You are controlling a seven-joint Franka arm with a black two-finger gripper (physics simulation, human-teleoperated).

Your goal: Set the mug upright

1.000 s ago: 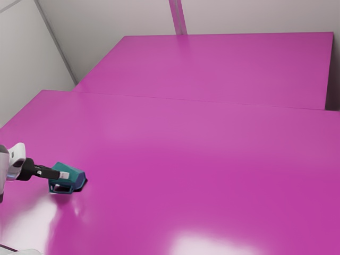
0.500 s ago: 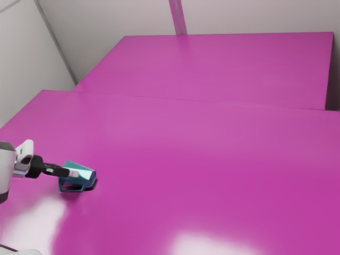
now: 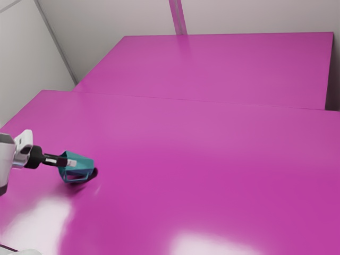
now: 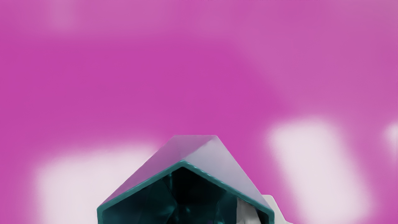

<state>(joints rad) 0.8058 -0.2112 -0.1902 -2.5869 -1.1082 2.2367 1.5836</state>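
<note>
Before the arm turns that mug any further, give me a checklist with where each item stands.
1. Mug's wall between the fingers, one inside and one outside: ok.
2. Gripper shut on the mug: ok.
3. Grip firm enough for turning: cannot tell.
4. Handle away from the fingers: ok.
5. Mug upright: not ok, tipped over, mouth toward the gripper.
6. Mug free of the table: cannot tell.

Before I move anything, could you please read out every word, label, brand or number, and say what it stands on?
None can be read on the mug, table or arm.
A pale patch on the gripper is too small to tell whether it is lettering.
</note>
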